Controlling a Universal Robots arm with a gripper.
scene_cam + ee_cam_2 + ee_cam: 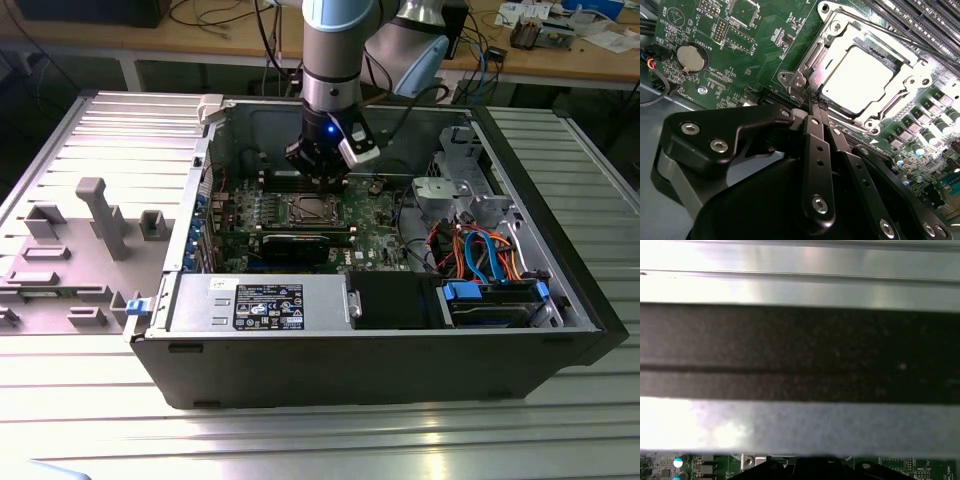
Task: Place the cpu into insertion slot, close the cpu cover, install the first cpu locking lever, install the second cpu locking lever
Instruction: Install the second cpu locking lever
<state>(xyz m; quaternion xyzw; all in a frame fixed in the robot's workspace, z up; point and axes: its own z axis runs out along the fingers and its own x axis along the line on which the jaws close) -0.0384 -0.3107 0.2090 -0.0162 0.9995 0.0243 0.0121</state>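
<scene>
— Ribbed metal counter under everything, yes? What sits on it?

— An open computer case lying on its side, with grey moulded fixtures on the counter toward the exterior view's left and a wooden workbench with cables behind.

— Start at the end effector.

— The end effector hangs inside the case, just above the green motherboard. In the second wrist view its black fingers lie pressed together, closed with nothing visibly held, and their tips reach a corner of the socket frame.

— And the cpu?

— The cpu, its dull silver top up, sits in the insertion slot. The cpu cover lies down flat around it, the chip showing through the square cut-out. A thin locking lever runs along one edge of the frame; whether it is latched I cannot tell.

— In the exterior view?

— There the insertion slot is just below the end effector, with the cover closed.

— Further out?

— A coin battery on the board, memory slots beyond the socket, a black expansion card nearer the front, the power supply along the front wall, and orange and blue cables toward the exterior view's right.

— The first wrist view?

— A dark case wall against bright ribbed metal, with a strip of green board at one edge.
</scene>
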